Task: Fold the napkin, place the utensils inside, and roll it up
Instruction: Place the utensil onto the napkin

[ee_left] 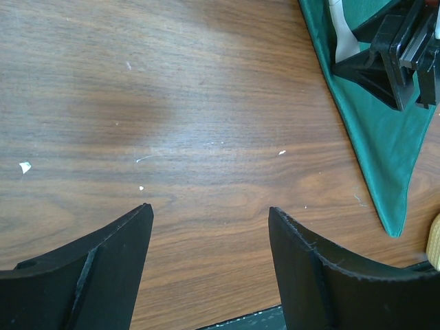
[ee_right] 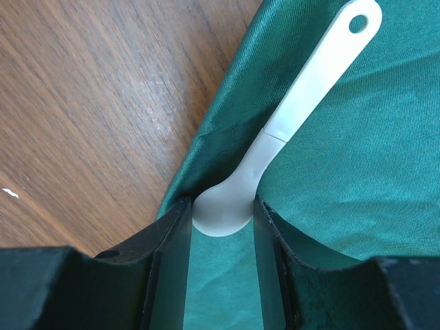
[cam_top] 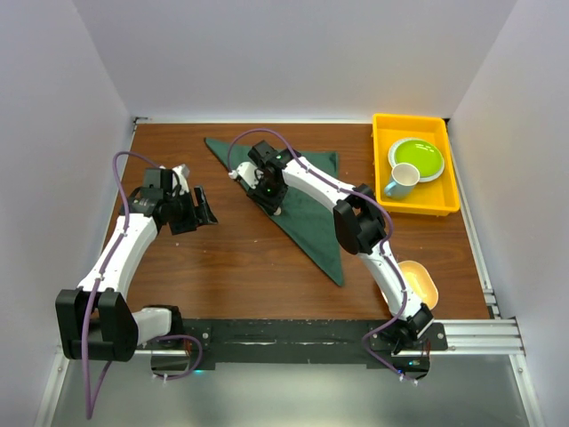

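My left pincer (ee_left: 210, 210) stands wide over bare table (ee_left: 206, 103), with open wood from its 6 round to 12 o'clock, as far as the left wall (cam_top: 53, 133). At its 3 o'clock the napkin (cam_top: 307, 218) begins. There my right pincer (ee_right: 221, 210), clamped on the spoon (ee_right: 275, 130), and its arm bar the way. The tray (cam_top: 378, 160) with plate (cam_top: 420, 158) and cup (cam_top: 402, 181) fills the table's 1 o'clock corner. A bowl (cam_top: 418, 283) sits at 5 o'clock against my right arm. The near middle, between both arms, lies free.
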`<state>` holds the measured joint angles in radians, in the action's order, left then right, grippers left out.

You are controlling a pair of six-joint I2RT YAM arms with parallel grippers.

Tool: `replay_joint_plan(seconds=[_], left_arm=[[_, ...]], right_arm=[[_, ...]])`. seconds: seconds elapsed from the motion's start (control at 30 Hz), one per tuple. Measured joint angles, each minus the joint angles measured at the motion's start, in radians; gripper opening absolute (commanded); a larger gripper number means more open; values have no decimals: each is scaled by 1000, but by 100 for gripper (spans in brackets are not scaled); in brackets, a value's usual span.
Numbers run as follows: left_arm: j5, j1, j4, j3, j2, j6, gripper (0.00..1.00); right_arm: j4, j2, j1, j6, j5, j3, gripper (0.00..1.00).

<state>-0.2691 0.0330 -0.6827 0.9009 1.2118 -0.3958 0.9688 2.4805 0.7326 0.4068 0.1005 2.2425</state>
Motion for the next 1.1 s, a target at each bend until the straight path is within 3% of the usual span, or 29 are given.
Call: replay_joint_plan(seconds=[0.37,0.6,0.83,1.1], left_arm=[[-8,0,1,-9,1,0,73],[-11,0,0,-12,1,0,73],[-11,0,0,-13,1,0,73],[-16,0,2,-17,1,0,73]], right_arm=[[-5,0,0,-3,0,4,1],[-14,3,0,-3,1,16,10],[-18,4,0,-7,1,16,30],[-20,4,0,-23,-8,16,68]])
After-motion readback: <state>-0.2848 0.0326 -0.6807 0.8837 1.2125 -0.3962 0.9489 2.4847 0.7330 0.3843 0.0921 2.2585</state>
